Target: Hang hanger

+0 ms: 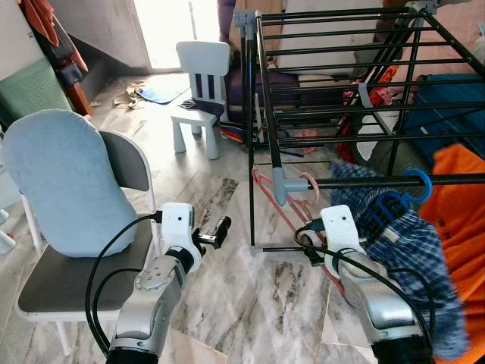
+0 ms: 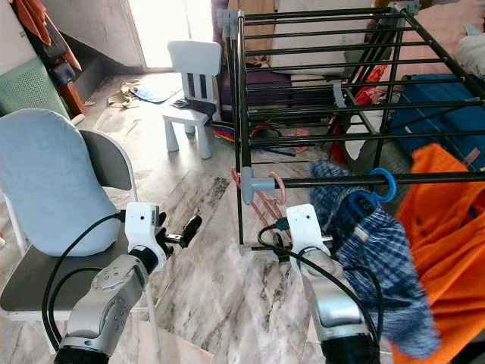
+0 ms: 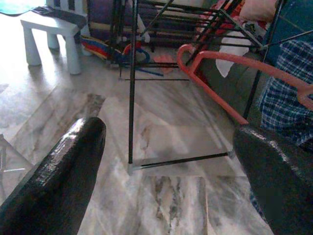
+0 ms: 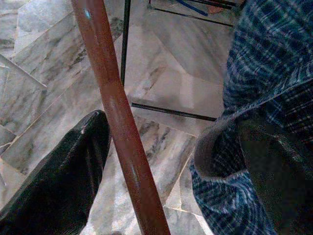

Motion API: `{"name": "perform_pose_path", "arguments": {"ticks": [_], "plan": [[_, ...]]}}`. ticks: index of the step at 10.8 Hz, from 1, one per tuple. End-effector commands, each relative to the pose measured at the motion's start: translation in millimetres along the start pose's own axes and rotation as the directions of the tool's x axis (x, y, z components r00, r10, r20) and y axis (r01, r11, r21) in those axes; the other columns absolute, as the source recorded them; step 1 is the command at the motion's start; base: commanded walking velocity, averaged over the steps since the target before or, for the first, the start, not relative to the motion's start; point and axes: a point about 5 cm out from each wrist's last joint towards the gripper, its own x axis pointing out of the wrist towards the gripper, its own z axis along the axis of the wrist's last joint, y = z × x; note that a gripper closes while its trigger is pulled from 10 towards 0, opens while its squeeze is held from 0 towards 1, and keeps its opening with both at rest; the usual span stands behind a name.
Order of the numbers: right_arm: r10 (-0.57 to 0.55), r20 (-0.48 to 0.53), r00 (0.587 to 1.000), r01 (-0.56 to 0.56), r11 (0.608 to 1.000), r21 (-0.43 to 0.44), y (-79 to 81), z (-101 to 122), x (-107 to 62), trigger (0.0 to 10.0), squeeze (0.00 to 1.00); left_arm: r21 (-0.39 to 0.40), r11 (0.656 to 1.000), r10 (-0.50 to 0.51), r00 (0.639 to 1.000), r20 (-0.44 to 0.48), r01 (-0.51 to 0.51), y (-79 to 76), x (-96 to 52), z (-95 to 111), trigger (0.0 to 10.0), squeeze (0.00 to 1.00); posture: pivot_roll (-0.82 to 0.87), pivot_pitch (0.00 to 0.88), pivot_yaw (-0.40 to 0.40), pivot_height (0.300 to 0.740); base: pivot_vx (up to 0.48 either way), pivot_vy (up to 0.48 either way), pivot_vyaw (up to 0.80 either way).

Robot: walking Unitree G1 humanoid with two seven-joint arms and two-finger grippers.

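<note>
Two hangers — one pink hanger (image 1: 282,203), one blue hanger (image 1: 400,196) — on rack (image 1: 333,98).

No readable text, labels, brands, numbers or signs anywhere in these views.
</note>
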Motion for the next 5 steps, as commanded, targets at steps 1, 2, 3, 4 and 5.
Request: {"name": "perform_pose_path", "arguments": {"ticks": [1,2,3,4,5], "plan": [[0.010,0.017,1.000,-0.010,1.000,0.007,1.0,3.9,-3.2,10.0,1.00,0.020,1.000,0.001,1.000,0.007,-0.001,0.2,0.1,3.2,10.0,0.00,-0.25,0.000,0.066,0.740,0.000,0.000,0.00],[0.014,0.023,1.000,-0.014,1.000,0.007,1.2,4.5,-4.6,10.0,1.00,0.022,1.000,0.000,1.000,0.005,0.000,0.0,0.3,2.8,10.0,0.00,-0.25,0.000,0.066,0.740,0.000,0.000,0.00],[0.023,0.030,0.999,-0.023,1.000,0.005,1.8,5.4,-5.5,10.0,1.00,0.022,1.000,0.000,1.000,0.002,0.000,0.0,0.3,2.5,10.0,0.00,-0.25,0.000,0.066,0.740,0.000,0.000,0.00],[0.026,0.030,0.999,-0.026,1.000,0.005,1.6,5.6,-5.7,10.0,0.56,0.023,1.000,0.001,1.000,0.000,-0.001,-0.1,0.3,2.1,10.0,0.00,-0.25,0.000,0.065,0.740,0.000,0.000,0.00],[0.029,0.030,0.999,-0.029,1.000,0.004,1.6,5.9,-5.9,10.0,0.00,0.024,1.000,0.001,1.000,-0.002,-0.001,-0.3,0.5,1.7,10.0,0.00,-0.25,0.000,0.065,0.740,0.000,0.000,0.00]]}}
